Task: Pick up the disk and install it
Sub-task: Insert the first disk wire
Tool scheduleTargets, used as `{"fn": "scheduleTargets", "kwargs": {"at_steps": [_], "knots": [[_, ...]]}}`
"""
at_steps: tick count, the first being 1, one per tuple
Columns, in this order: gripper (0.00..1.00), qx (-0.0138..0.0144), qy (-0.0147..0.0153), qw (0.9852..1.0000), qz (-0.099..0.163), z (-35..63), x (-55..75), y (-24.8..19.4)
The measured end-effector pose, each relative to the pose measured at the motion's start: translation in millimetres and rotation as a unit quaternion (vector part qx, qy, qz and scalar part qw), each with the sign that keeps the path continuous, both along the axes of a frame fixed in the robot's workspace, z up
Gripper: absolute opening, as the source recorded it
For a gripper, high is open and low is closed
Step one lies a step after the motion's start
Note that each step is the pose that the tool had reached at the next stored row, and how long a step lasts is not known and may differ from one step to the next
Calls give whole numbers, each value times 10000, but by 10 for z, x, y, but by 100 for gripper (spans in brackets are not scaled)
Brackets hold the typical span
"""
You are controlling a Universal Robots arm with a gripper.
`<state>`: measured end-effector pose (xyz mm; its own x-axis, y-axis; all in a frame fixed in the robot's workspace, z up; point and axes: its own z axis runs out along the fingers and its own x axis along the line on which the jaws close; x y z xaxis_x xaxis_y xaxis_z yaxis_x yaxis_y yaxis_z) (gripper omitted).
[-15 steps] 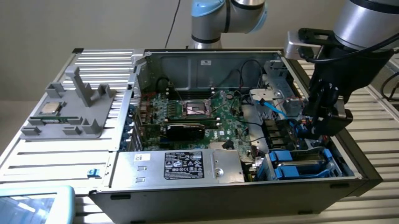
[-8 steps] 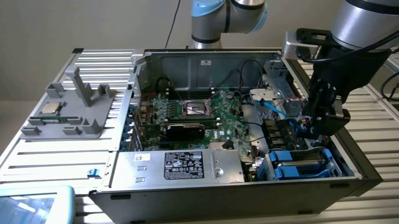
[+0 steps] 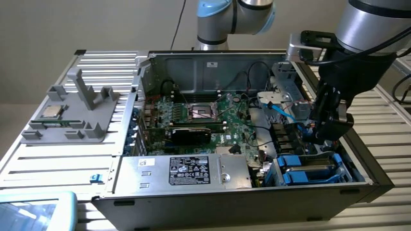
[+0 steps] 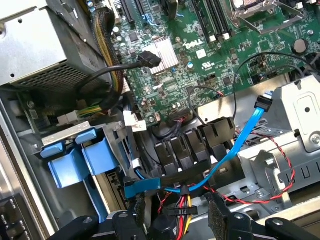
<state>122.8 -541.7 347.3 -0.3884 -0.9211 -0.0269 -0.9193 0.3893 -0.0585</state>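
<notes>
In the blue drive bay the disk looks seated, though partly hidden; gripper hangs near it, jaws wide, empty.

The disk, a flat silver-grey drive framed by blue plastic rails, is seen lying level in a bay inside the open computer case, at the exterior view's lower right.

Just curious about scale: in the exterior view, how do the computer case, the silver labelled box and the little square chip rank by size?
1. computer case
2. silver labelled box
3. square chip, by far the smallest
</notes>
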Motion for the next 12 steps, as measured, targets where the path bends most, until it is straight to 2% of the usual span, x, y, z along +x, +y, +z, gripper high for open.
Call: {"fn": "scheduleTargets", "kwargs": {"at_steps": [5,11,12], "knots": [[62,1,-39,10000,-75,-16,-1,26],[62,0,-43,9999,-148,-24,-1,31],[60,0,-43,9999,-158,-26,-1,31]]}}
